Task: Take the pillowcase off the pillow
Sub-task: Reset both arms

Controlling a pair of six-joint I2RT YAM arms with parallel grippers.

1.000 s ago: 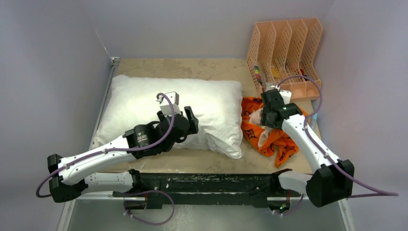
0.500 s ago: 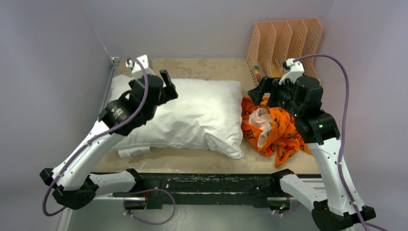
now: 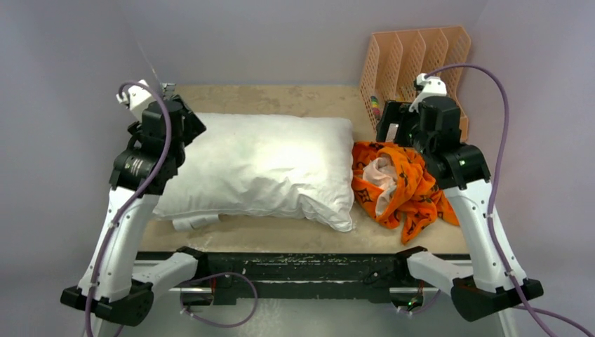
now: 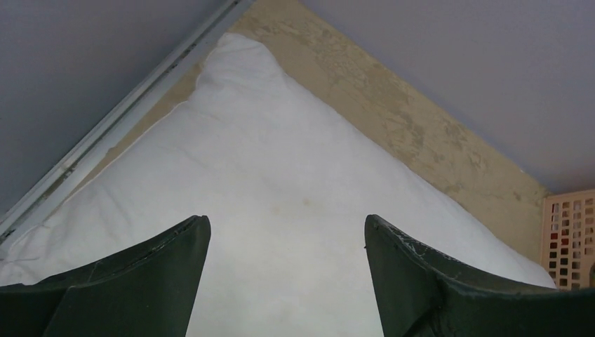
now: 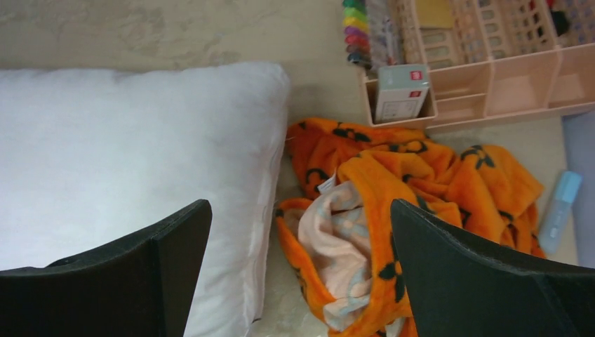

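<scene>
white pillow (image 3: 259,165) lying lengthwise left to right, orange pillowcase (image 3: 403,189) crumpled beside its right end, left gripper (image 4: 286,225) and right gripper (image 5: 300,210) agape, empty

Orange pillowcase (image 3: 414,191) with black motifs; plain white pillow (image 3: 266,165).

Peach mesh organizer (image 3: 421,63) sits at the table's (image 3: 281,98) far right corner. Small box (image 5: 400,91) upright in its front slot, colored markers (image 5: 356,28) at its left end. Light-blue tube (image 5: 559,210) lies near the right edge.
</scene>
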